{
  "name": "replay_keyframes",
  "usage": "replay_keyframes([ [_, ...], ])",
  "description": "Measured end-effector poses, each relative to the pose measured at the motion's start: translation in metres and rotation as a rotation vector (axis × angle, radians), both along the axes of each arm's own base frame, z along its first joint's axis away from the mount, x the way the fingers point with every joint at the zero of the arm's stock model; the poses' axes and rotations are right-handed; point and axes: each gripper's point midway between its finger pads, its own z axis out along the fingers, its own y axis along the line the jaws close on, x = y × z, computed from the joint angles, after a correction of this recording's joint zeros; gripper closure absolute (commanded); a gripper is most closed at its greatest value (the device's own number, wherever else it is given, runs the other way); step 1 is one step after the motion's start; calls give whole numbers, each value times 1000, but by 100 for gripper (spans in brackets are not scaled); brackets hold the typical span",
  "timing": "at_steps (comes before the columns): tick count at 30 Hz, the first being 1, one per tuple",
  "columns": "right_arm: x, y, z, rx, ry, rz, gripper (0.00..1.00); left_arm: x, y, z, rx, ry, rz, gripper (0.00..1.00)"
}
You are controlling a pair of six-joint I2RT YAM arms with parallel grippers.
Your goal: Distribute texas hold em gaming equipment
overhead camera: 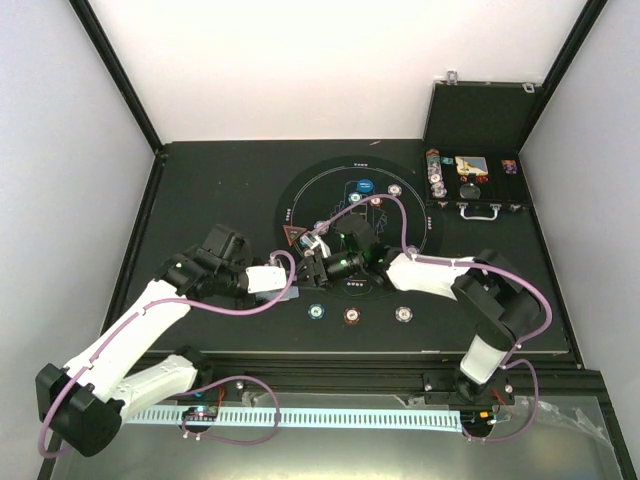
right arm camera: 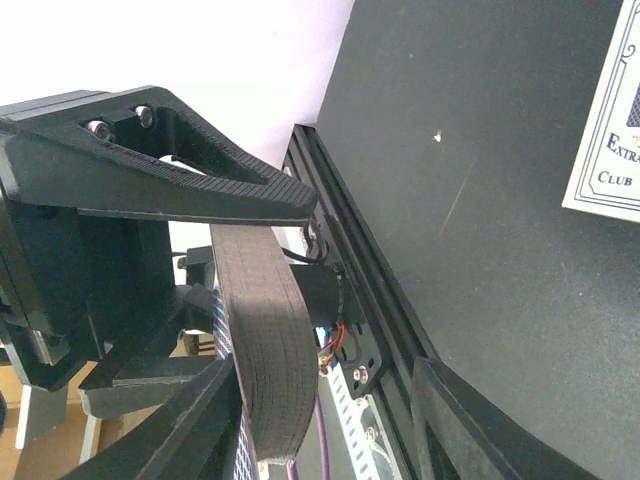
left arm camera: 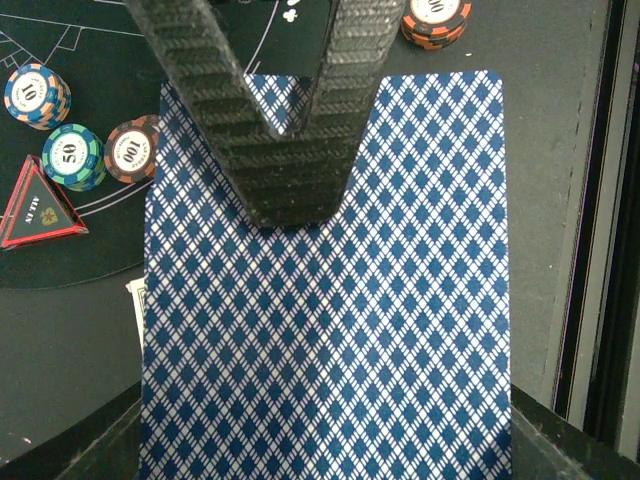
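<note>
As the left gripper [left arm camera: 290,175] clamps the deck [left arm camera: 330,330], chips [left arm camera: 73,156] lie to its left; right gripper [right arm camera: 365,290] jaws stand apart at the deck's edge.

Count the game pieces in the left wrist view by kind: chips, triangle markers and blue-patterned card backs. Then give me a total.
Poker chips: 4 (10 chip, 50 chip, 100 chip, orange chip)
Red triangle marker: 1
Blue-patterned card back: 1
Total: 6
</note>
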Motion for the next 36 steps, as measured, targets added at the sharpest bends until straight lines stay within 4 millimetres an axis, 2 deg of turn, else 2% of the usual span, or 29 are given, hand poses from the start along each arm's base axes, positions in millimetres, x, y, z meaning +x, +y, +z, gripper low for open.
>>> replay_keyframes([
  [7, -2, -5, 2, -22, -2, -11, 49, 0, 0, 0, -2, 3, 5, 90],
  [18, -5, -12, 16, -36, -36, -22, 70, 1, 1, -5, 9, 7, 10, 90],
  [24, -5, -12, 24, -8, -30, -32, 73, 2, 1, -7, 14, 15, 10, 90],
  [36, -13, -9, 26, 38, 4, -21, 76, 4, 1, -8, 20, 7, 15, 91],
])
